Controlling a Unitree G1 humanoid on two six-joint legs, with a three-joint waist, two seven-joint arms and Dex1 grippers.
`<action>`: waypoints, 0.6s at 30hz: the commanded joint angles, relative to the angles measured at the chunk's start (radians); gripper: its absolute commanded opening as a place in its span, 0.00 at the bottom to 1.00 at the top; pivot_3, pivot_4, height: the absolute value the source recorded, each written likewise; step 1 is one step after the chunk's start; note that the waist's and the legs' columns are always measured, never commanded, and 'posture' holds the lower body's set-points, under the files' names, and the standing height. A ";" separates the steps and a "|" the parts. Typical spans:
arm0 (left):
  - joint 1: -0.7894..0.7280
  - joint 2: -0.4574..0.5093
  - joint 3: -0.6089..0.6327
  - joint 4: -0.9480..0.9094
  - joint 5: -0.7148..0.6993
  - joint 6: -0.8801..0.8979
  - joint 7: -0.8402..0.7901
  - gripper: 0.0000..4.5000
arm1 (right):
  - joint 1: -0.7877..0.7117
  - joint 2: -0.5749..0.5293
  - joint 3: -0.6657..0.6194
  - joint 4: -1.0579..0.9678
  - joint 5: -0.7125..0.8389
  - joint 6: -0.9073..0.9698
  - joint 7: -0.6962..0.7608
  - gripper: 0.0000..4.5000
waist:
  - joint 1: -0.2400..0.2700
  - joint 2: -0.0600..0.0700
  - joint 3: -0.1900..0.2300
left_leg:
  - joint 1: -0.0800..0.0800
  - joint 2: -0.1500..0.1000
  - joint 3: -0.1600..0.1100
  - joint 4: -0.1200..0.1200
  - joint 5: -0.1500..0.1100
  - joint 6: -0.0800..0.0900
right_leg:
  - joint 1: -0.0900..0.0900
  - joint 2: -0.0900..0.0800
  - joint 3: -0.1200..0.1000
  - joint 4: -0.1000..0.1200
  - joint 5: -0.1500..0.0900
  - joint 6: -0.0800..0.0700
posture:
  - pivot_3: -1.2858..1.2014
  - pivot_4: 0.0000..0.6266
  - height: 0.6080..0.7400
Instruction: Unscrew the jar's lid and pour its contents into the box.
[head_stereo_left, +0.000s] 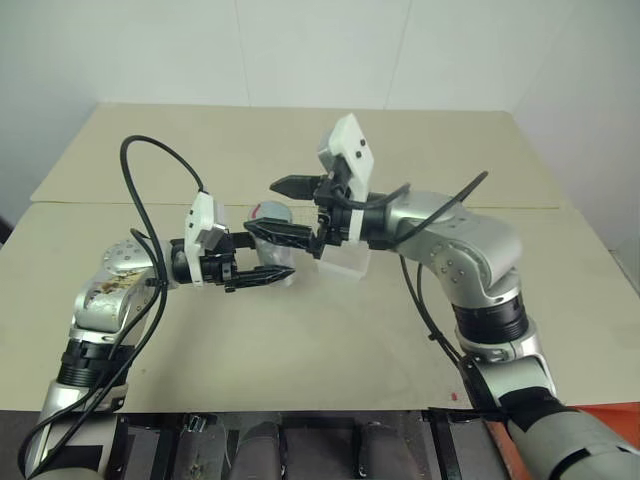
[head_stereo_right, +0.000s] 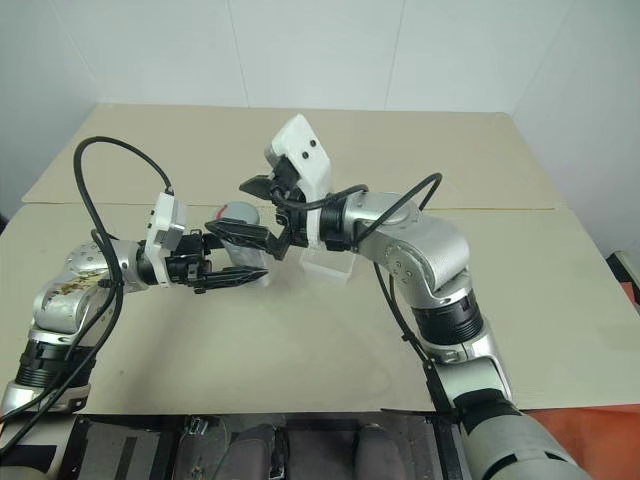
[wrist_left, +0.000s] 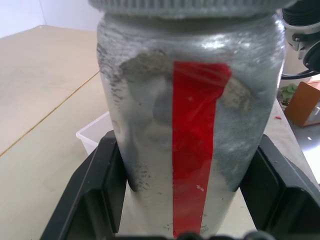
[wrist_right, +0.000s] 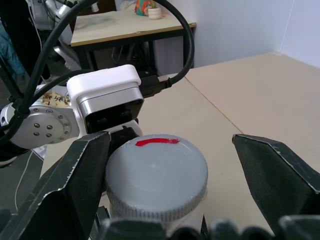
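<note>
My left end effector (head_stereo_left: 262, 262) is clamped on the jar (wrist_left: 187, 125), its two black fingers (wrist_left: 87, 195) pressed against opposite sides of the silvery body low down, with the vertical red stripe facing the wrist camera between them. The jar stands upright in that grip, lifted clear of the tabletop (head_stereo_left: 300, 340), and the grey lid (wrist_right: 156, 172) sits on its top, a small red mark near the rim on the side toward the left wrist's white camera housing (wrist_right: 107, 97). My right end effector (head_stereo_left: 285, 208) comes in from the opposite side, level, with its fingers spread wide; they straddle the lid, one finger (wrist_right: 67, 187) just beside its edge and the other (wrist_right: 280, 170) well apart from it, so I see no pinch on the lid yet. From the head cameras, one right finger is beyond the lid and the other lies along the jar's near side. Just past the jar, beneath my right wrist, the clear plastic box (head_stereo_left: 345, 262) rests on the tabletop, and a corner of it (wrist_left: 95, 135) peeks out beside the jar in the left wrist view. A black cable (head_stereo_left: 140, 190) loops up from the left arm.
</note>
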 joint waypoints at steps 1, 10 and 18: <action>-0.012 0.003 0.010 -0.025 -0.002 -0.021 -0.006 0.62 | -0.035 0.007 -0.004 -0.015 0.000 0.006 0.003 0.96 | 0.000 0.000 0.000 | 0.000 0.000 0.000 0.000 0.000 0.000 | 0.000 0.000 0.000 0.000 0.000 0.000 | 0.52 0.24 1.00; -0.013 0.005 0.011 -0.028 0.005 -0.025 -0.006 0.62 | -0.036 -0.003 0.005 -0.011 -0.004 0.012 0.022 0.62 | 0.000 0.000 0.000 | 0.000 0.000 0.000 0.000 0.000 0.000 | 0.000 0.000 0.000 0.000 0.000 0.000 | 0.52 0.24 1.00; -0.054 -0.008 0.043 -0.064 -0.114 0.019 -0.080 0.62 | -0.028 -0.068 0.040 0.009 0.016 -0.073 0.250 0.62 | 0.000 0.000 0.000 | 0.000 0.000 0.000 0.000 0.000 0.000 | 0.000 0.000 0.000 0.000 0.000 0.000 | 0.52 0.24 1.00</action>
